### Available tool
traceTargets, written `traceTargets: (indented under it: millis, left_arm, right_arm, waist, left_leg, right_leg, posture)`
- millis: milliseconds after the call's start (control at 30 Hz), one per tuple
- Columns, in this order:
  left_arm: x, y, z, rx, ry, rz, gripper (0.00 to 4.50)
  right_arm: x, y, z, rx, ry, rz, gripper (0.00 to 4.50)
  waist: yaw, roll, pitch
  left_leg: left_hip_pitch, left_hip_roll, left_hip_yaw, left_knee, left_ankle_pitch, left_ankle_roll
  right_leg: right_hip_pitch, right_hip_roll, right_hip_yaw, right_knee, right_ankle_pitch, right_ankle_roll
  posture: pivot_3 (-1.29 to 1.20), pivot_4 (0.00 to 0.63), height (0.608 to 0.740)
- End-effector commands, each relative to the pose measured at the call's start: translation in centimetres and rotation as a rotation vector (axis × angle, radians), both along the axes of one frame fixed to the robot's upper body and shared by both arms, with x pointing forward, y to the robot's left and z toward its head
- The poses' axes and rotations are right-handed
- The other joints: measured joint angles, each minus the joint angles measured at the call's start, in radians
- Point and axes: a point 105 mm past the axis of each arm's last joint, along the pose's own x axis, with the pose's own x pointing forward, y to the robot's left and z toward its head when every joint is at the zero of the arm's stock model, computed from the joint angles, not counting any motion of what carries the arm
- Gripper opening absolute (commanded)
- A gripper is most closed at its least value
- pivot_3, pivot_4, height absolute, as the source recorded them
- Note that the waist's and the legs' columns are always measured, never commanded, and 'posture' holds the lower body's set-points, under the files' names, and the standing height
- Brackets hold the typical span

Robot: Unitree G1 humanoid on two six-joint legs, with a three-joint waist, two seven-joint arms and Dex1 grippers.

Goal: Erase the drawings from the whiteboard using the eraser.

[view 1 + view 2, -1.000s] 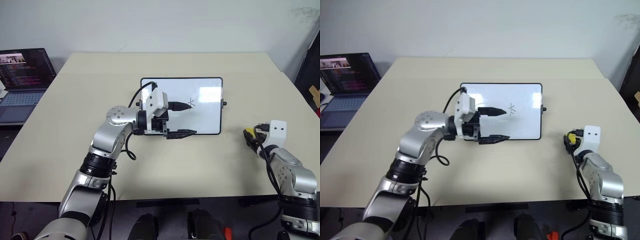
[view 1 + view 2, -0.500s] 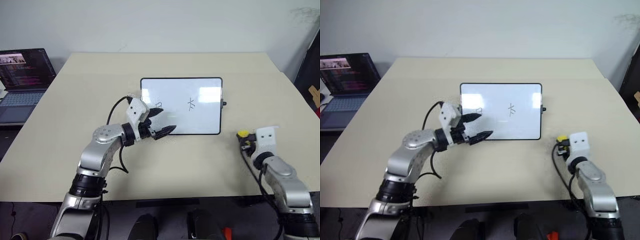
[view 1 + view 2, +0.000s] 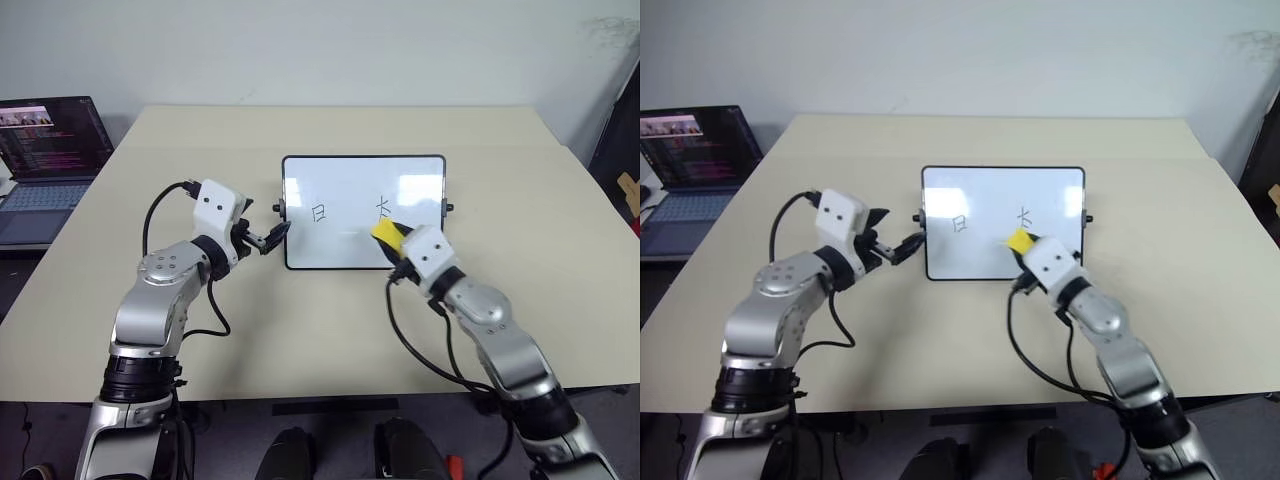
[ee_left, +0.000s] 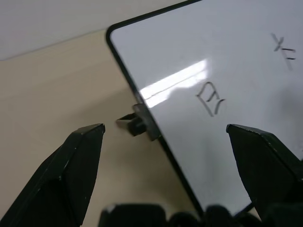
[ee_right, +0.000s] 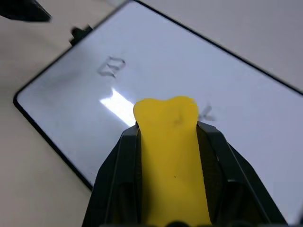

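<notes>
Our right gripper (image 3: pixel 1025 246), clamped on the eraser (image 3: pixel 1019 241), hovers over the whiteboard (image 3: pixel 1002 190) near its front edge; both drawings (image 3: pixel 960 223) remain unerased. Our left gripper (image 3: pixel 902 247), fingers apart, flanks the board's left edge.

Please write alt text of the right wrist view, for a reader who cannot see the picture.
The right gripper is shut on the yellow eraser, held over the whiteboard on the beige table. Two drawings are on the board: the boxy mark is in plain sight, and the cross-like mark is partly hidden behind the eraser.
</notes>
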Motion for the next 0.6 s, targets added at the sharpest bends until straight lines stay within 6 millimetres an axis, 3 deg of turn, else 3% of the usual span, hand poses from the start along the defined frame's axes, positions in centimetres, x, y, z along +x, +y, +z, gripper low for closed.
traceTargets:
  millis: [33, 167, 267, 600]
  left_arm:
    - [0.4, 0.9, 1.2, 0.026, -0.034, 0.050, 4.50]
    - [0.8, 0.8, 0.8, 0.046, -0.006, 0.045, 4.50]
    - [0.6, -0.5, 0.5, 0.035, 0.026, -0.052, 4.50]
    - [-0.6, -2.5, 0.7, 0.028, 0.084, -0.240, 4.50]
  right_arm:
    - [0.9, 2.6, 1.5, -0.050, -0.100, 0.085, 1.23]
    - [2.9, 5.5, 2.4, -0.130, -0.153, 0.160, 1.23]
    - [4.3, 7.2, 2.8, -0.193, -0.177, 0.196, 1.23]
    - [7.4, 9.1, 4.8, -0.177, -0.216, 0.150, 1.23]
  waist:
    - [0.000, 0.000, 0.000]
    - [-0.002, 0.000, 0.000]
    - [-0.003, 0.000, 0.000]
    - [-0.006, 0.000, 0.000]
  left_leg:
    - [0.000, 0.000, 0.000, 0.000, 0.000, 0.000]
    - [0.000, 0.000, 0.000, 0.000, 0.002, -0.003]
    - [0.000, 0.000, 0.000, 0.000, 0.002, -0.004]
    - [-0.011, 0.000, 0.001, 0.001, 0.002, -0.005]
  right_leg:
    - [0.000, 0.000, 0.000, 0.000, 0.000, 0.000]
    - [-0.001, 0.000, 0.000, 0.000, 0.000, 0.000]
    - [-0.001, -0.001, 0.000, 0.000, 0.000, 0.000]
    - [-0.013, -0.003, 0.001, 0.002, 0.000, -0.001]
  posture:
    - [0.00, 0.150, 0.740]
    - [0.00, 0.150, 0.740]
    - [0.00, 0.150, 0.740]
    - [0.00, 0.150, 0.740]
